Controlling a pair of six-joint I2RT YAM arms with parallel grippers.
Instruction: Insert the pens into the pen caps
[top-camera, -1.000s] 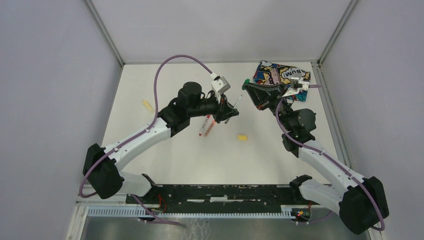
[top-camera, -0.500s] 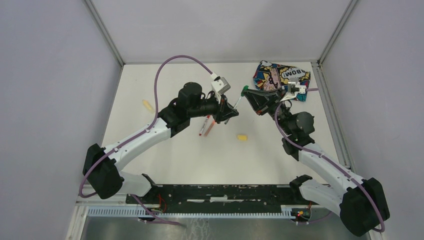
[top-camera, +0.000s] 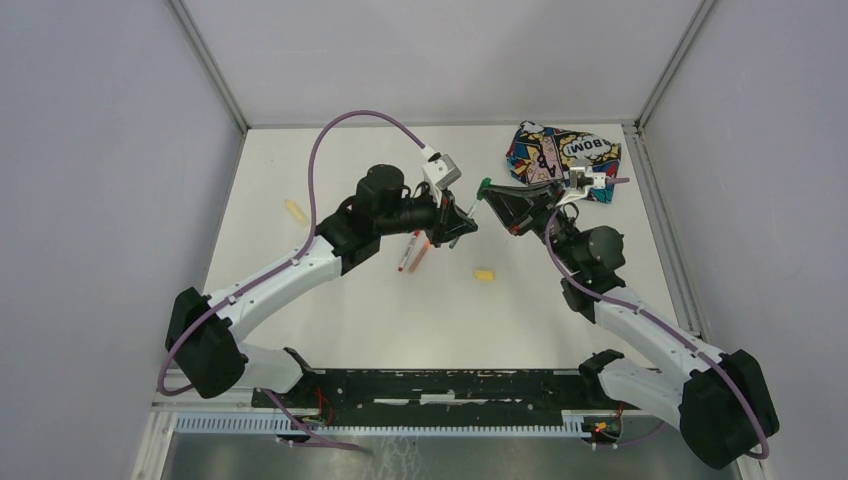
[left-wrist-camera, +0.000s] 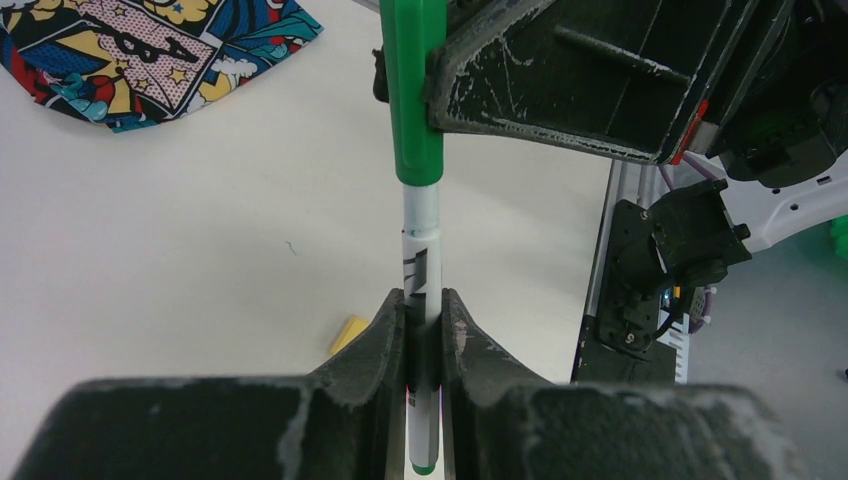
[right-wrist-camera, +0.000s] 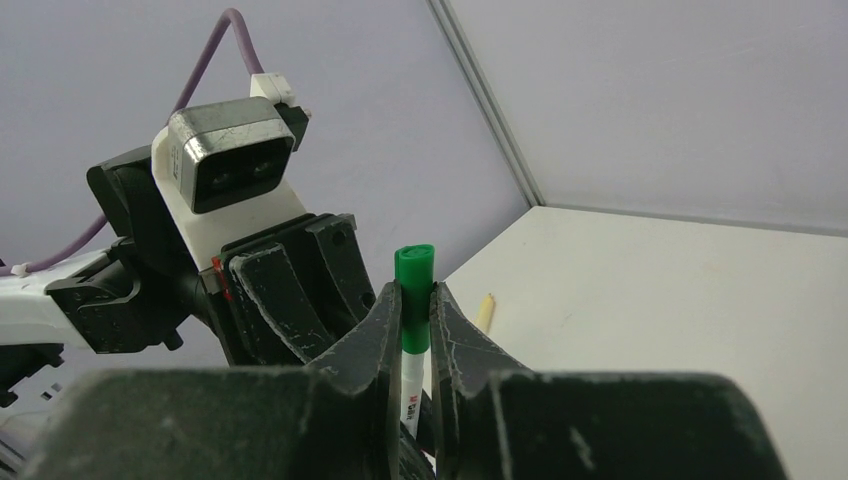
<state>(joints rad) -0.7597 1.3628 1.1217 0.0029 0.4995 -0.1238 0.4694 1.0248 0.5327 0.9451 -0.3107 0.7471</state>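
Note:
My left gripper (left-wrist-camera: 424, 305) is shut on the whitish barrel of the green-ended pen (left-wrist-camera: 421, 250), which points away from it. My right gripper (right-wrist-camera: 414, 300) is shut on the green cap (right-wrist-camera: 414, 285). The cap (left-wrist-camera: 415, 90) sits over the pen's front end, in line with the barrel. In the top view the two grippers meet above mid-table, left (top-camera: 458, 222) and right (top-camera: 492, 195), with the green cap (top-camera: 484, 186) between them. A red-ended pen (top-camera: 406, 254) and an orange pen (top-camera: 421, 256) lie under the left arm. A yellow pen (top-camera: 294, 210) lies far left. A yellow cap (top-camera: 484, 274) lies mid-table.
The comic-print pouch (top-camera: 560, 155) lies at the back right corner, just behind the right gripper; it also shows in the left wrist view (left-wrist-camera: 150, 60). Metal frame rails (top-camera: 655, 180) edge the table on both sides, and grey walls enclose it.
My right gripper has moved left and down with the green cap, bringing it onto the end of the pen held by my left gripper. The left arm has stayed still.

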